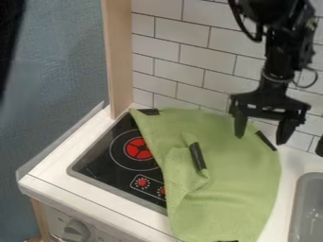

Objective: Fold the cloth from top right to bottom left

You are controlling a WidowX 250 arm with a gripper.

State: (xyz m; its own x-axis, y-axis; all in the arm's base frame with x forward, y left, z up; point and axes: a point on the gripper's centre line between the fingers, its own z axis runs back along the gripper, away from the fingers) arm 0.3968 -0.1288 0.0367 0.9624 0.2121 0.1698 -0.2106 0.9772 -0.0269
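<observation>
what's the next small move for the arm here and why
I'd probably ease the gripper down toward the black patch at the top right corner of the green cloth, ready to pinch it. The fingers are open and seem to straddle that patch, and that corner lies unfolded, though their height above it is hard to judge.

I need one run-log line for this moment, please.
gripper: open, at top-right dark corner | cloth: partly over stove, another dark corner lying mid-cloth | top-right fold: not yet made
</observation>
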